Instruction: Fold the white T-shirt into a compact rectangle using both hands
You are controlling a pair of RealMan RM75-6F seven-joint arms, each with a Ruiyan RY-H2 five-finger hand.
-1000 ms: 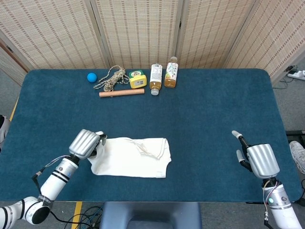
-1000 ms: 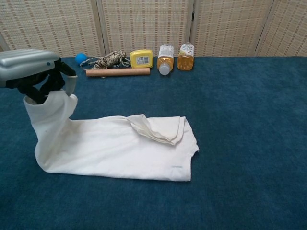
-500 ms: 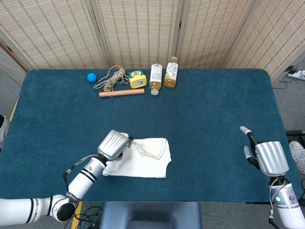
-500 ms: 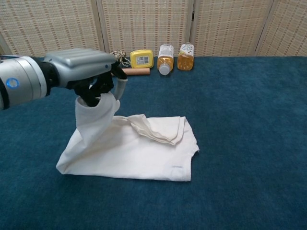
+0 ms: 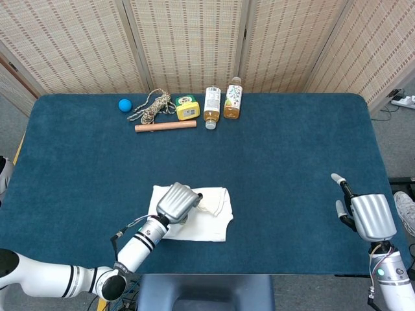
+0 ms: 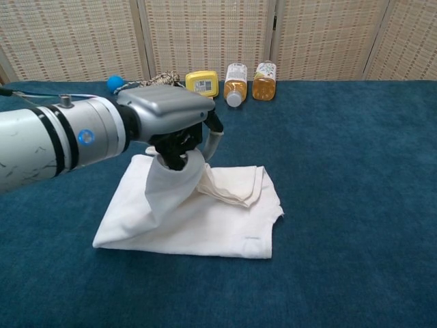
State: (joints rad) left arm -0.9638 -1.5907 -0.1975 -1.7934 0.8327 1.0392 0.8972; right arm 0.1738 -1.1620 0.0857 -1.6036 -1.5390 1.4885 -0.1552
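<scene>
Our left hand (image 6: 174,119) has carried the shirt (image 6: 198,219) edge rightward over its middle, fingers clamped on cloth, fingertips hidden, right hand (image 5: 369,216) idle, fingers apart, shirt part-folded, rumpled.

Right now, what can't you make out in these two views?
- Left robot hand fingers: both views, hidden by its grey shell and the bunched cloth of the white T-shirt it holds.
- Right robot hand: out of frame in the chest view; the head view shows only its back, palm hidden.
- Labels on the two amber drink bottles and the yellow box: too small to read.
- Tan rope coil: chest view, mostly behind the left arm.
</scene>
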